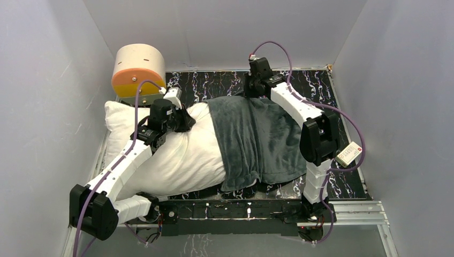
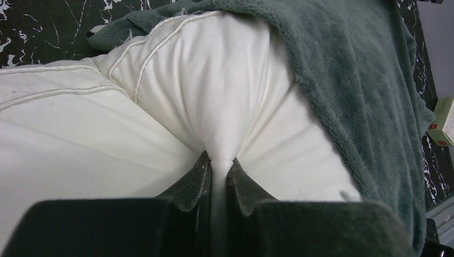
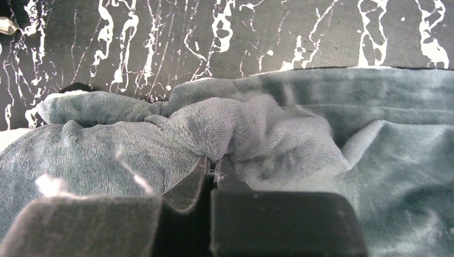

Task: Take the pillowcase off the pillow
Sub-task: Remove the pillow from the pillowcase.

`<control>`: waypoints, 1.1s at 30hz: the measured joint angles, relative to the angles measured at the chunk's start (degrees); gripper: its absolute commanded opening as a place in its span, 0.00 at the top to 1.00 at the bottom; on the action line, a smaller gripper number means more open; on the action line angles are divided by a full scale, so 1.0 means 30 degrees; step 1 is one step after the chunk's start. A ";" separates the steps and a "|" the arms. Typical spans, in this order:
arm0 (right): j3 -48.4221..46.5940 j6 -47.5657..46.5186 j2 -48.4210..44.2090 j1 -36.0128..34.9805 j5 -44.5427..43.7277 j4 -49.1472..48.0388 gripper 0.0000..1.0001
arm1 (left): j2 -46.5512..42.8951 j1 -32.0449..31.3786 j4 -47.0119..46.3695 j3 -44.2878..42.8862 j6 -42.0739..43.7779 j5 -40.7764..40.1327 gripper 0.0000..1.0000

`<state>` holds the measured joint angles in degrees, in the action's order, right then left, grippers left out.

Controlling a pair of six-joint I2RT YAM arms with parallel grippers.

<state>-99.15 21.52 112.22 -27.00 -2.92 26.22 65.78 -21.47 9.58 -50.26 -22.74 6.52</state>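
The white pillow (image 1: 182,152) lies across the table, its left half bare. The dark grey-green pillowcase (image 1: 257,139) covers its right half, plain face up; no stripes show. My left gripper (image 1: 184,120) sits on top of the pillow and is shut on a pinched fold of the white pillow (image 2: 214,107) fabric, just left of the pillowcase (image 2: 348,80) edge. My right gripper (image 1: 251,85) is at the far edge of the pillowcase. In the right wrist view my right gripper (image 3: 212,163) is shut on a bunched fold of the pillowcase (image 3: 241,128).
A cream-and-orange cylinder (image 1: 138,69) stands at the back left. A small white box (image 1: 349,152) lies by the right arm on the black marbled table (image 1: 321,80). Grey walls close in the table on three sides.
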 measured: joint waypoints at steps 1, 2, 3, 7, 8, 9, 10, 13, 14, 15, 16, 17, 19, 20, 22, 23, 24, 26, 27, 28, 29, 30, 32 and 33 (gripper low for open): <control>-0.0138 0.0051 0.0000 0.0095 -0.0051 0.0321 0.97 | -0.0015 -0.0015 -0.0007 0.0000 -0.0117 -0.0168 1.00; -0.0182 0.0117 0.0000 0.0204 -0.0029 0.0503 0.97 | -0.0015 -0.0080 -0.0051 -0.0007 -0.0197 -0.0270 1.00; -0.0197 0.0248 -0.0015 0.0379 0.0109 0.0750 0.96 | -0.0015 -0.0146 -0.0087 -0.0007 -0.0284 -0.0328 1.00; -0.0146 0.0750 -0.0284 0.1217 0.1304 0.1617 0.86 | 0.0007 -0.0372 -0.0248 -0.0015 -0.0663 -0.0313 1.00; -0.0146 0.0780 -0.0525 0.1530 0.1749 0.1982 0.79 | 0.0007 -0.0401 -0.0197 -0.0029 -0.0729 -0.0277 1.00; -0.0146 0.0736 -0.0656 0.1785 0.1916 0.2171 0.65 | 0.0007 -0.0408 -0.0080 -0.0058 -0.0780 -0.0255 1.00; -0.0146 0.0146 -0.0765 0.2142 0.1290 0.2222 0.27 | 0.0000 -0.0401 0.0168 -0.0124 -0.0794 -0.0255 1.00; -0.0867 -0.0998 -0.1158 0.3883 0.2259 0.2171 0.17 | -0.0117 -0.0255 0.0612 -0.0189 -0.0379 -0.0073 1.00; -0.1421 -0.1392 -0.1035 0.3555 0.2652 0.2229 0.15 | -0.0124 -0.0255 0.0648 -0.0226 -0.0299 0.0036 1.00; -0.2288 -0.1851 -0.0831 0.2805 0.3286 0.2171 0.14 | -0.0117 -0.0255 0.0721 -0.0284 -0.0226 0.0109 1.00; -0.3191 -0.2266 -0.0510 0.1989 0.3745 0.2215 0.13 | -0.0117 -0.0248 0.0758 -0.0306 -0.0146 0.0153 1.00; -0.4619 -0.3228 0.0306 0.0146 0.4801 0.1989 0.12 | -0.0124 -0.0248 0.0787 -0.0306 -0.0124 0.0175 1.00; -0.5034 -0.3789 0.0998 -0.0984 0.5122 0.2215 0.17 | -0.0117 -0.0248 0.0809 -0.0335 -0.0124 0.0189 1.00; -0.5100 -0.4007 0.1319 -0.1311 0.5209 0.2251 0.22 | -0.0117 -0.0248 0.0816 -0.0335 -0.0124 0.0189 1.00; -0.5042 -0.4415 0.2040 -0.1814 0.5319 0.2477 0.36 | -0.0124 -0.0240 0.0823 -0.0342 -0.0124 0.0182 1.00; -0.4772 -0.4626 0.2310 -0.1923 0.5217 0.2528 0.44 | -0.0124 -0.0240 0.0838 -0.0342 -0.0124 0.0182 1.00; -0.4299 -0.4728 0.2419 -0.1938 0.5078 0.2594 0.52 | -0.0117 -0.0240 0.0867 -0.0350 -0.0131 0.0160 1.00; -0.3555 -0.4823 0.2426 -0.1807 0.4787 0.2616 0.76 | -0.0124 -0.0240 0.0882 -0.0372 -0.0131 0.0087 1.00; -0.3359 -0.4823 0.2375 -0.1727 0.4539 0.2579 0.88 | -0.0124 -0.0248 0.0925 -0.0372 -0.0138 0.0051 1.00; -0.3147 -0.4838 0.2259 -0.1632 0.4240 0.2514 0.94 | -0.0124 -0.0255 0.0940 -0.0372 -0.0160 0.0007 1.00; -0.2951 -0.4699 0.2084 -0.1545 0.3796 0.2426 0.98 | -0.0117 -0.0255 0.0954 -0.0379 -0.0204 -0.0066 1.00; -0.2827 -0.4648 0.1916 -0.1464 0.3395 0.2433 1.00 | -0.0124 -0.0262 0.0984 -0.0401 -0.0255 -0.0131 1.00; -0.2688 -0.4503 0.1610 -0.1217 0.2565 0.2521 1.00 | -0.0124 -0.0291 0.1100 -0.0452 -0.0401 -0.0277 1.00; -0.2681 -0.4342 0.1515 -0.0991 0.2273 0.2637 1.00 | -0.0138 -0.0313 0.1166 -0.0488 -0.0503 -0.0386 1.00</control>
<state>-107.20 8.49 116.77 -29.98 3.90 34.13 65.36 -22.41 13.08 -51.72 -24.25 5.37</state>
